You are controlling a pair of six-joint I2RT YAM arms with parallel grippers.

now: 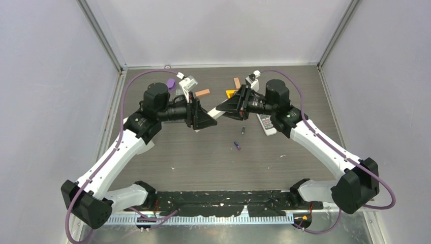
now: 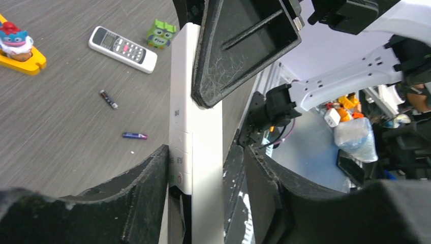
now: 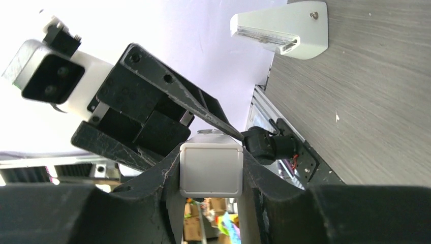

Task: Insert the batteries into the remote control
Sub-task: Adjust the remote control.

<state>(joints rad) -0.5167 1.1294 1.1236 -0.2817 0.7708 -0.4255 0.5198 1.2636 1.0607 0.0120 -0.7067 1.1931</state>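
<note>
A long white remote control (image 1: 219, 113) hangs in the air between the two arms above the middle of the table. My right gripper (image 3: 211, 152) is shut on one end of the remote control (image 3: 211, 170), both fingers pressed against its sides. My left gripper (image 2: 207, 152) stands open around the other end of the remote control (image 2: 195, 127): one finger touches it and a gap shows at the other. Two batteries lie on the table below, a dark one (image 2: 109, 99) and a blue-purple one (image 2: 135, 135). From above, the dark one (image 1: 243, 130) and the blue-purple one (image 1: 237, 146) lie apart.
A second white remote (image 1: 266, 123) lies on the table under the right arm. A green owl toy (image 2: 161, 34) sits beside it and a yellow toy (image 2: 18, 51) beyond it. Orange-brown blocks (image 1: 202, 92) and a purple object (image 1: 172, 84) lie at the back.
</note>
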